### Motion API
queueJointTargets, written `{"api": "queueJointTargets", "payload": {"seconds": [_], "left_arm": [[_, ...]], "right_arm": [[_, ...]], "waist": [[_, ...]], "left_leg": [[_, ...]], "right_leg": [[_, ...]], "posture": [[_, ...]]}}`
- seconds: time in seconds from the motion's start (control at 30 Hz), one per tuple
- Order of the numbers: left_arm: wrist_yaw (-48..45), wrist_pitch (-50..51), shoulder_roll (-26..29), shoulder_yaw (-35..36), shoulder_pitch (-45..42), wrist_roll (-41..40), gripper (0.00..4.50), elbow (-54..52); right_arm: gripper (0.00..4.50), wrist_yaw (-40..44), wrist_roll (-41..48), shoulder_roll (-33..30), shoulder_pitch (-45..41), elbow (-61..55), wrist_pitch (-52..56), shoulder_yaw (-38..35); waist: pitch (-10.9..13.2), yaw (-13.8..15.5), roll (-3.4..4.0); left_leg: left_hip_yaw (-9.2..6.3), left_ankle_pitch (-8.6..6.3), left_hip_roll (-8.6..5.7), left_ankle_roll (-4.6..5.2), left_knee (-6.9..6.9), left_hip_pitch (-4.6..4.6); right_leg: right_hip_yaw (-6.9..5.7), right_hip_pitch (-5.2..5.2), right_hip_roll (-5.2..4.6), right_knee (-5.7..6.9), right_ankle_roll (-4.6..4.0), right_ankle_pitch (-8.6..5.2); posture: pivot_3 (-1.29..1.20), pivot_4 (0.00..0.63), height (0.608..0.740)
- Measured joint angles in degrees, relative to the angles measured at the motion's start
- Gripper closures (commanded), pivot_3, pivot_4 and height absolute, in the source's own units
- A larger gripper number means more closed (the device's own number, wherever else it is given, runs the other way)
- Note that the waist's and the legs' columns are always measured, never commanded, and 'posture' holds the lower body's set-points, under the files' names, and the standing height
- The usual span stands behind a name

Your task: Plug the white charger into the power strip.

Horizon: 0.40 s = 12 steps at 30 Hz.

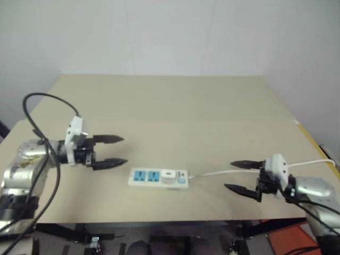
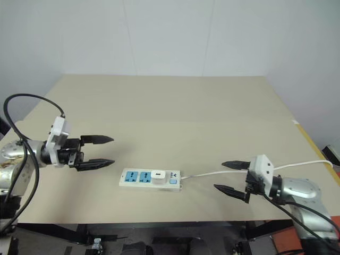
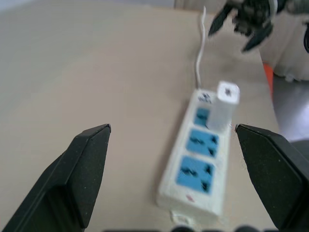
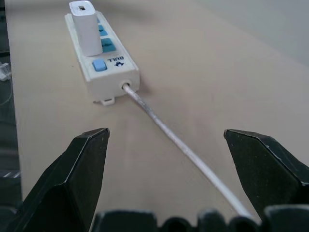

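Table (image 1: 175,106): one power strip (image 1: 151,178), one white charger (image 1: 168,176) plugged in; left tool (image 1: 110,151), right tool (image 1: 242,176) both wide

The power strip (image 1: 159,178) lies flat near the table's (image 1: 170,106) front edge, about midway along it, long side running parallel to that edge. It's a white bar with blue outlet faces. The white charger (image 1: 168,176) stands upright in the outlet nearest the switch end, seated on the strip, leaving two blue faces bare. The thin white cord (image 1: 223,172) trails from that end toward the table's right edge.
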Motion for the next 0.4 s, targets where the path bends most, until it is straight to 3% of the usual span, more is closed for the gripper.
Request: {"api": "queueJointTargets", "payload": {"seconds": [0.17, 0.4], "left_arm": [[0.6, -3.1, -0.4, 3.4, 1.8, 0.0, 0.00, 0.3], [1.2, -5.1, -2.2, 3.8, 3.9, 0.1, 0.00, -0.4]], "right_arm": [[0.06, -1.4, 0.7, -3.8, 2.0, -1.8, 3.7, -3.9], [0.06, -1.1, 1.8, -3.8, 2.0, -2.4, 4.8, -4.2]], "waist": [[0.0, 0.1, 0.00], [0.0, 0.2, -0.02]], "left_leg": [[0.03, 0.00, 0.01, 0.00, 0.00, 0.04], [0.04, -0.02, 0.00, 0.02, 0.01, -0.02]], "right_leg": [[0.00, 0.03, -0.01, -0.04, 0.03, -0.06], [0.02, 0.00, 0.00, -0.05, 0.00, -0.05]], "posture": [[0.00, 0.150, 0.740], [0.00, 0.150, 0.740]]}}
